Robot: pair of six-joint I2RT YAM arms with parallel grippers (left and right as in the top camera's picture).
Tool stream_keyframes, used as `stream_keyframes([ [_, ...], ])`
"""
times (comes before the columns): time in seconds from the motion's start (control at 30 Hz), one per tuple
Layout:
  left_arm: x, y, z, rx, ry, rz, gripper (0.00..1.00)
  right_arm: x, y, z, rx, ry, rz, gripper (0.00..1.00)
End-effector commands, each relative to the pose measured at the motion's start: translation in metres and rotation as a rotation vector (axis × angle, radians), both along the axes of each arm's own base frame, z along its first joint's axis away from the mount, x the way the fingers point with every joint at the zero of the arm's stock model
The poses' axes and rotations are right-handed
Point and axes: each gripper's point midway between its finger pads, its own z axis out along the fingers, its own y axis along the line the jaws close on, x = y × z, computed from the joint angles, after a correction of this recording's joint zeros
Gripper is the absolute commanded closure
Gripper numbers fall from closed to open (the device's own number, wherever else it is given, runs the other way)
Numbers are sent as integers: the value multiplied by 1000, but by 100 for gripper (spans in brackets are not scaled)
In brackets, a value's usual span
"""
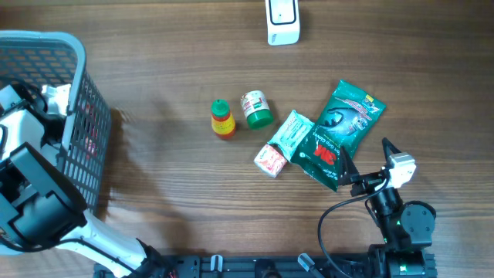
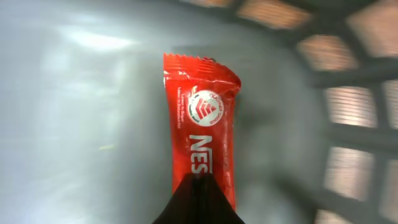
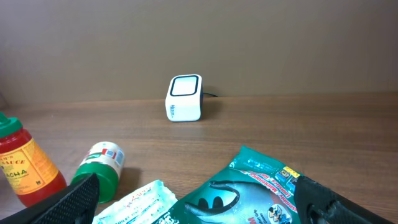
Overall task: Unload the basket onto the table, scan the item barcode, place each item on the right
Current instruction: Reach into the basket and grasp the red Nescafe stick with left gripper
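Note:
In the left wrist view a red snack bar wrapper (image 2: 202,124) with white lettering lies lengthwise over the grey basket floor. My left gripper (image 2: 199,180) is shut on its near end. From overhead, the left arm (image 1: 31,177) reaches into the grey basket (image 1: 77,54) at the far left, and its fingers are hidden there. The white barcode scanner (image 1: 282,21) (image 3: 185,98) stands at the table's far edge. My right gripper (image 1: 369,161) (image 3: 202,211) is open, well above a green pouch (image 1: 351,114) (image 3: 249,193), holding nothing.
On the table's middle are a red sauce bottle (image 1: 223,120) (image 3: 22,165), a green-capped jar (image 1: 256,108) (image 3: 99,168), a white-green tissue packet (image 1: 293,133) (image 3: 140,202), a small red-white packet (image 1: 270,161) and a dark green pouch (image 1: 324,154).

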Motion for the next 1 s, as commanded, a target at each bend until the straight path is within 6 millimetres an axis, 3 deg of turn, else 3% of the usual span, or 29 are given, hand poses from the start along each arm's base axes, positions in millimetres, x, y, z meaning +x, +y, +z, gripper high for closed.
stream_keyframes([
  [0.0,-33,57,-14,258,191,230,96,0,0,1,-12,-9,-1,0],
  [0.17,-34,75,6,352,174,300,96,0,0,1,-12,-9,-1,0],
  [0.27,-27,80,31,374,106,347,92,0,0,1,-12,-9,-1,0],
  [0.3,-22,84,45,375,50,415,82,0,0,1,-12,-9,-1,0],
  [0.33,-17,87,62,378,-7,464,59,0,0,1,-12,-9,-1,0],
  [0.4,-9,82,90,355,-102,474,34,0,0,1,-13,-9,-1,0],
  [0.47,-6,79,102,348,-137,469,28,0,0,1,-12,-9,-1,0],
  [0.57,-9,62,84,258,-100,437,27,0,0,1,-13,-9,-1,0],
  [0.77,-20,53,40,183,5,478,20,0,0,1,-12,-9,-1,0],
  [0.97,-24,51,24,161,51,480,18,0,0,1,-12,-9,-1,0],
])
